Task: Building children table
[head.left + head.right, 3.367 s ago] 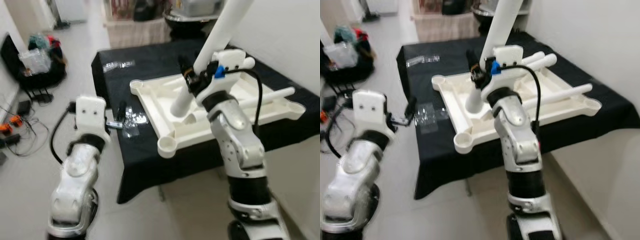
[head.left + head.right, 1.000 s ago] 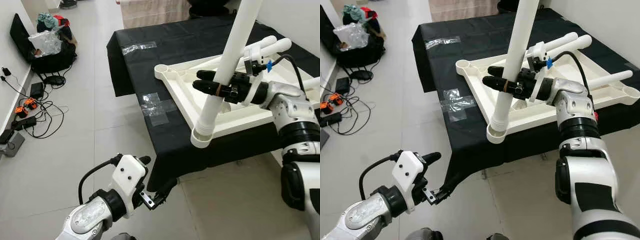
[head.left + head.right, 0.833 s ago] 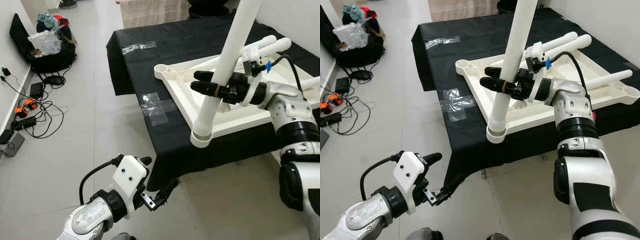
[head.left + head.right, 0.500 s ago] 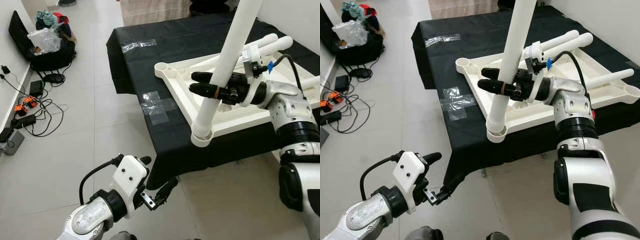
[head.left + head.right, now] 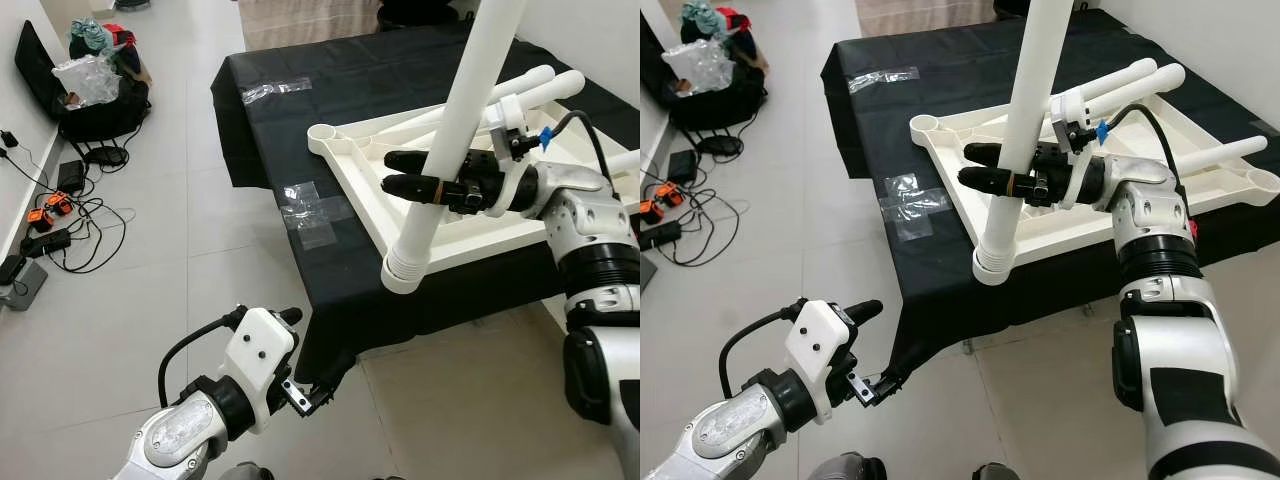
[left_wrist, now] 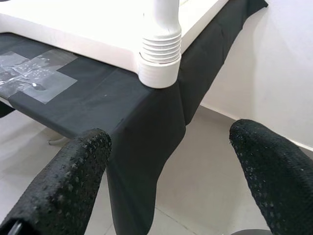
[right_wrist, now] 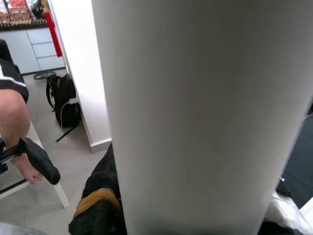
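Mid leg-fitting: right tool [image 5: 412, 174] clamped on leg [image 5: 452, 130], seated in tabletop [image 5: 470, 235] corner socket; left tool [image 5: 318, 375] open, empty. Next: likely twisting home.

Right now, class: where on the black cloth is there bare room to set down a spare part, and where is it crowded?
Free: the far strip of cloth behind the tabletop, beyond the tape, and the band beside it around the clear film. Crowded: the tabletop itself, with loose legs, the upright leg in its corner socket and the right claw around it.
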Robot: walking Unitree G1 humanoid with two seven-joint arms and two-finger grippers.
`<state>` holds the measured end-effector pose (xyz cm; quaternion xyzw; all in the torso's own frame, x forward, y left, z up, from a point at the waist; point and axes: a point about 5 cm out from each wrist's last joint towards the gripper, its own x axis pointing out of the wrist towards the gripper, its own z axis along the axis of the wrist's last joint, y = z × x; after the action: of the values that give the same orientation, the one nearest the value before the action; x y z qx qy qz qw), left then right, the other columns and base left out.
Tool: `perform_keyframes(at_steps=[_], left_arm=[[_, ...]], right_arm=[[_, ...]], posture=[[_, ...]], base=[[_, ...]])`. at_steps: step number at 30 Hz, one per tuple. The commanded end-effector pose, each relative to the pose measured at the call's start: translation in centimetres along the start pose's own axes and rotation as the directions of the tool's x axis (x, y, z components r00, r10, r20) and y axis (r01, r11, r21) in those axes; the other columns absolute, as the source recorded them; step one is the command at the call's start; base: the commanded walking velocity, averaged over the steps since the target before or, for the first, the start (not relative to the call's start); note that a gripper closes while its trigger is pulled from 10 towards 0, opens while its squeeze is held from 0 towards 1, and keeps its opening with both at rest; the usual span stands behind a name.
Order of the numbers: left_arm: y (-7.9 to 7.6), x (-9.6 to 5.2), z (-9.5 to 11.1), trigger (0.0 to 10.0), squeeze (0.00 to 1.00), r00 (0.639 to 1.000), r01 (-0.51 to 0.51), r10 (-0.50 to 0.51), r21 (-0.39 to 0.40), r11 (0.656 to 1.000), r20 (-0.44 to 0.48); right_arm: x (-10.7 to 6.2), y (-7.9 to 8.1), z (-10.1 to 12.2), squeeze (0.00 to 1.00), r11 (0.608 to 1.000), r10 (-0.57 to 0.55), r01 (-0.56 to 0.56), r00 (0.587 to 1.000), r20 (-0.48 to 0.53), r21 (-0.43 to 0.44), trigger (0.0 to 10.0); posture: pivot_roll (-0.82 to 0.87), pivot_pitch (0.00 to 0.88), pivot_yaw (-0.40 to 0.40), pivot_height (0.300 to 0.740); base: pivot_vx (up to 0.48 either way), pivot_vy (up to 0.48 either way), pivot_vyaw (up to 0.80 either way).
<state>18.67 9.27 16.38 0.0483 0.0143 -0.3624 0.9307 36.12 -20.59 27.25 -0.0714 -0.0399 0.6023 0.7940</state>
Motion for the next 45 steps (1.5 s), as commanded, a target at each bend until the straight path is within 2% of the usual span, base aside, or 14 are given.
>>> perform_keyframes(at_steps=[1, 9, 16, 21, 24, 28, 35, 38, 39, 43, 44, 45], left_arm=[[0.0, 0.0, -0.2, 10.0, 0.00, 1.000, -0.001, 0.001, 0.004, 1.000, -0.007], [0.1, 0.1, -0.1, 10.0, 0.00, 1.000, -0.005, 0.005, 0.010, 1.000, -0.001], [0.3, 0.2, 0.0, 10.0, 0.00, 1.000, -0.012, 0.012, 0.017, 1.000, 0.007], [0.5, 0.5, 0.1, 10.0, 0.00, 1.000, -0.022, 0.022, 0.022, 1.000, 0.016], [0.6, 0.5, 0.2, 10.0, 0.00, 1.000, -0.024, 0.024, 0.022, 0.999, 0.017], [0.7, 0.6, 0.2, 10.0, 0.00, 0.999, -0.031, 0.030, 0.027, 0.999, 0.021], [0.8, 0.7, 0.3, 10.0, 0.00, 0.999, -0.034, 0.033, 0.028, 0.999, 0.025], [0.8, 0.8, 0.3, 10.0, 0.00, 0.999, -0.035, 0.034, 0.028, 0.999, 0.030], [0.8, 0.8, 0.3, 10.0, 0.00, 0.999, -0.035, 0.034, 0.028, 0.999, 0.030], [0.8, 0.9, 0.3, 10.0, 0.00, 0.999, -0.035, 0.035, 0.028, 0.999, 0.032], [0.8, 0.9, 0.3, 10.0, 0.00, 0.999, -0.035, 0.035, 0.028, 0.999, 0.032], [0.8, 0.9, 0.3, 10.0, 0.00, 0.999, -0.036, 0.035, 0.028, 0.999, 0.031]], right_arm=[[-0.4, 0.3, 0.1, 0.00, 0.999, 0.027, -0.028, 0.999, -0.029, -0.040, 10.0], [-0.2, 0.6, -0.7, 0.00, 0.999, 0.020, -0.022, 0.999, -0.042, -0.046, 10.0], [-0.3, 0.6, -1.5, 0.00, 0.999, -0.030, 0.028, 0.998, -0.049, -0.041, 10.0], [-1.0, 0.3, -2.6, 0.00, 0.987, -0.157, 0.155, 0.986, -0.054, -0.035, 10.0], [-1.1, 0.2, -2.8, 0.00, 0.983, -0.184, 0.182, 0.982, -0.054, -0.031, 10.0], [-1.4, -0.2, -3.8, 0.00, 0.954, -0.301, 0.300, 0.952, -0.057, -0.025, 10.0], [-1.4, -0.1, -4.2, 0.00, 0.936, -0.351, 0.350, 0.935, -0.054, -0.029, 10.0], [-0.7, -0.3, -4.6, 0.00, 0.905, -0.426, 0.426, 0.903, -0.047, -0.025, 10.0], [-0.7, -0.3, -4.6, 0.00, 0.905, -0.426, 0.426, 0.903, -0.047, -0.025, 10.0], [-0.2, -1.2, -4.8, 0.00, 0.818, -0.575, 0.576, 0.818, -0.030, 0.016, 10.0], [-0.2, -1.2, -4.8, 0.00, 0.818, -0.575, 0.576, 0.818, -0.030, 0.016, 10.0], [-0.2, -1.4, -4.8, 0.00, 0.796, -0.604, 0.604, 0.797, -0.026, 0.019, 10.0]], posture=[[0.08, 0.158, -0.009, 0.740], [0.08, 0.158, -0.006, 0.740], [0.08, 0.158, -0.006, 0.740], [0.07, 0.152, -0.005, 0.740], [0.07, 0.151, -0.005, 0.740], [0.07, 0.150, -0.004, 0.740], [0.06, 0.153, 0.000, 0.740], [0.06, 0.154, -0.002, 0.740], [0.06, 0.154, -0.002, 0.740], [0.06, 0.156, -0.001, 0.740], [0.06, 0.156, -0.001, 0.740], [0.06, 0.156, -0.001, 0.740]], base=[[0.000, 0.000, 0.00], [0.000, 0.000, 0.00], [0.000, 0.000, 0.00], [0.000, 0.000, 0.00], [0.000, 0.000, 0.00], [0.000, 0.000, 0.00], [0.000, 0.000, 0.00], [0.000, 0.000, 0.00], [0.000, 0.000, 0.00], [0.000, 0.000, 0.00], [0.000, 0.000, 0.00], [0.000, 0.000, 0.00]])
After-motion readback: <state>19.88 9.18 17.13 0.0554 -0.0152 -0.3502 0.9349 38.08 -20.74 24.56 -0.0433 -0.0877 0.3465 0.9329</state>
